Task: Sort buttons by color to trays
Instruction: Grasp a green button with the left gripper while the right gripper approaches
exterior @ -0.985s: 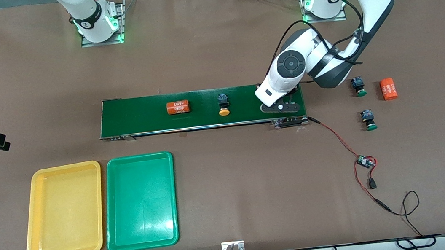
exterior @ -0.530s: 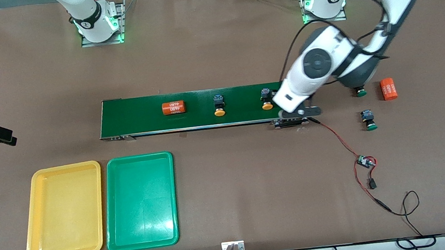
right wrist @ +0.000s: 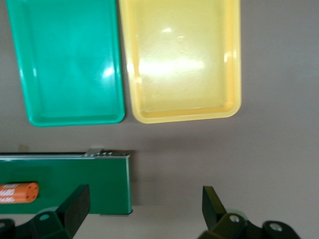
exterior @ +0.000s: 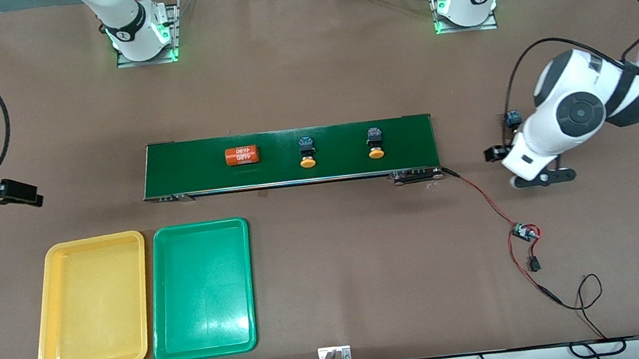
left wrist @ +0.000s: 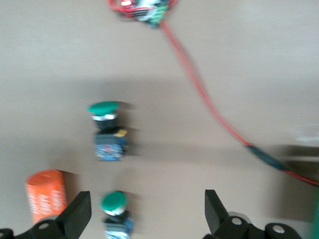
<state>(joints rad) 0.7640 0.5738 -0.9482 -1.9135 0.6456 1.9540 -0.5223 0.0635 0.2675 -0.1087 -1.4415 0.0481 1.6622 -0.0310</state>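
Two yellow-capped push buttons (exterior: pixel 307 153) (exterior: pixel 375 144) sit on the long dark-green belt (exterior: pixel 289 156) mid-table, alongside an orange printed cylinder (exterior: pixel 241 155). Two green-capped push buttons (left wrist: pixel 107 132) (left wrist: pixel 115 214) lie on the bare table off the belt's end, toward the left arm's edge. The flat yellow plastic tray (exterior: pixel 92 305) and flat green plastic tray (exterior: pixel 201 290) sit empty near the front edge.

The left claw (left wrist: pixel 144 214) hovers over the green-capped pair, jaws apart and empty. The right claw (right wrist: pixel 142 209) moves, jaws apart, above the table by the belt's tray end.

Likely step: picking a green button. Next, the left claw must descend, straddle its body, then close.
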